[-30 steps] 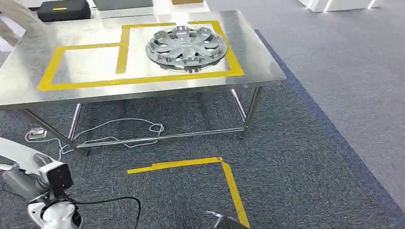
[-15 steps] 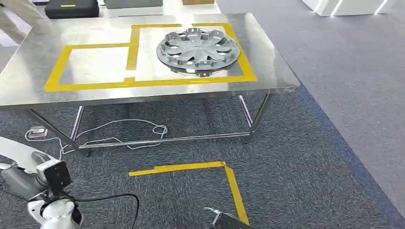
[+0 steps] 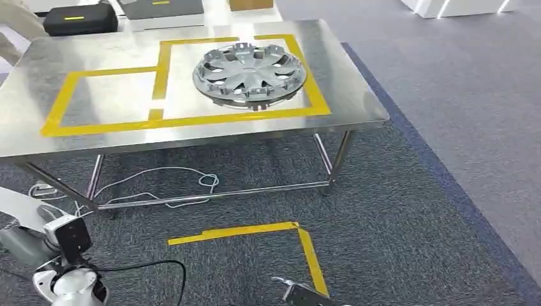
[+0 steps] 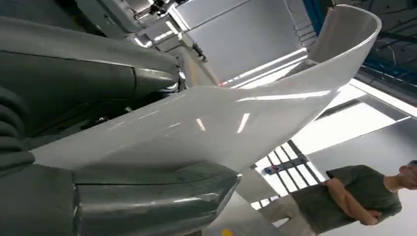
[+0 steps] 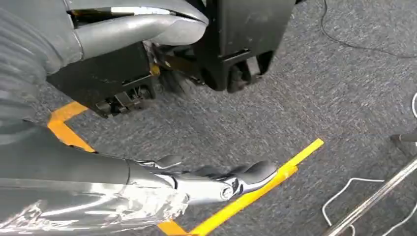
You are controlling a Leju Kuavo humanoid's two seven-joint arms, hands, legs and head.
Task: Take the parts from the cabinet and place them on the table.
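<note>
A silver wheel cover [image 3: 249, 73] is seen in the head view lying flat inside the right-hand box of yellow tape [image 3: 163, 118] on the steel surface [image 3: 357, 105], with dark cases [image 3: 76, 20] beyond the far edge; a white curved panel [image 4: 221, 118] is shown by the left wrist view and at the left edge of the head view, grasped by the left robot hand [image 4: 123, 194] between thick grey thumb and fingers, a person [image 4: 354, 199] standing with folded arms behind it. In the right wrist view the right robot hand [image 5: 216, 179] is seen released, its fingers stretched out and holding nothing, above grey carpet [image 5: 305, 88] crossed by a yellow floor tape [image 5: 246, 196] and a white cable [image 5: 344, 191].
</note>
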